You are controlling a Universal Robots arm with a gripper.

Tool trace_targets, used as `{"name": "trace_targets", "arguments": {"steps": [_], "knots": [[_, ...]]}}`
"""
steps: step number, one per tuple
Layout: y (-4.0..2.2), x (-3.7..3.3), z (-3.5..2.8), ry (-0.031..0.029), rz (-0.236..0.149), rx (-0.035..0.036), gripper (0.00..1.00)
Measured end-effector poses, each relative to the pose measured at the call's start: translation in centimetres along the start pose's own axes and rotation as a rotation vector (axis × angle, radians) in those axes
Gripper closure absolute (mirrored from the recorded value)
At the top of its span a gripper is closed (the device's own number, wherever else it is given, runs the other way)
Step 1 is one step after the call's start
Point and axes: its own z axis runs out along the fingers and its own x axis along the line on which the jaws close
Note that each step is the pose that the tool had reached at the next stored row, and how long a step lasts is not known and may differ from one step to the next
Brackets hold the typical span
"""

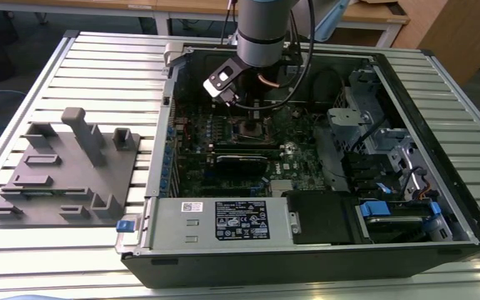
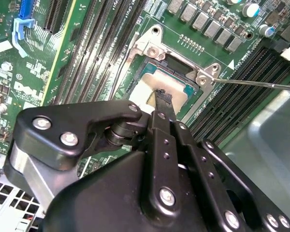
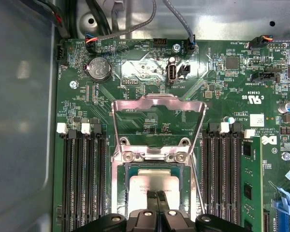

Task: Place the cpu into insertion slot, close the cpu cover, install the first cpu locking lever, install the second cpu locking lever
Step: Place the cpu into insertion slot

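**Operator:** Where do we find the cpu, and how does it lie?

**Technician:** We find the cpu (image 3: 144, 186) seated flat in the insertion slot (image 3: 118, 186). Its dull metal top faces up and its edges run parallel to the slot's silvery rim.

**Operator:** What is the state of the end effector?

**Technician:** The end effector (image 3: 157, 195) stands over the slot, black fingers drawn together with nothing between them. The tips are at the chip's top face; we cannot confirm contact.

**Operator:** What about edges and clearance?

**Technician:** The cpu cover (image 3: 157, 101), a thin silvery frame with a square window, is swung open on its hinge at one slot edge, so the slot is uncovered. A locking lever (image 2: 261, 84), a thin wire rod, juts outward from a slot corner. Long black memory slots (image 3: 82, 179) flank the slot on both sides, parallel to its sides.
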Motion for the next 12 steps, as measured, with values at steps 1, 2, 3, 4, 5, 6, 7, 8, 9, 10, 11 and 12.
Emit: {"name": "trace_targets", "arguments": {"steps": [1,2,3,4,5,6,7,8,9,10,11,12], "knots": [[0.0,0.0,0.0,0.0,0.0,0.0,0.9],[0.0,0.0,0.0,0.0001,0.0,0.0,0.9],[0.0,0.0,-0.03,-0.0002,0.0,0.0001,0.9],[0.0,-0.01,-0.09,-0.0005,0.0,0.0003,0.9],[0.0,0.0,-0.14,-0.0003,0.0,0.0002,0.9],[0.0,0.0,-0.21,0.0,0.0,0.0,0.9],[0.01,0.0,-0.28,0.0,0.0,0.0,0.9],[0.01,0.0,-0.34,-0.0001,0.0,0.0001,0.9],[0.01,0.0,-0.42,0.0,0.0,0.0,0.9],[0.02,0.0,-0.51,0.0,0.0,0.0,0.9],[0.02,0.0,-0.6,0.0,0.0,0.0,0.9],[0.02,0.0,-0.69,0.0,0.0,0.0,0.9]]}}
